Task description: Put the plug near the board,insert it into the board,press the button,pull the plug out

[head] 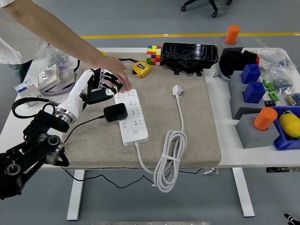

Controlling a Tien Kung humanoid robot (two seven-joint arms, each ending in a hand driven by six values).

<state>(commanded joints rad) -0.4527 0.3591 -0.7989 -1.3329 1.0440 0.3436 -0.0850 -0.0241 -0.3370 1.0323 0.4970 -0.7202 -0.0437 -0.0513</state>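
Observation:
A white power strip (133, 118) lies lengthwise on the grey mat (197, 126). A black plug (115, 112) sits at its left edge, partly over the sockets; its black cable runs off to the left. I cannot tell whether it is seated in a socket. My left hand (99, 86) hovers up and left of the plug, apart from it, with its fingers spread and holding nothing. A person's hand (115, 74) rests on the strip's far end. Only a sliver of my right hand (290, 217) shows at the bottom right corner.
The strip's own white plug (176, 90) and coiled cord (168, 159) lie on the mat's right half. At the back are a yellow tape measure (141, 69), a colour cube (153, 54) and a black tray (190, 55). Grey and blue blocks (251, 93) crowd the right.

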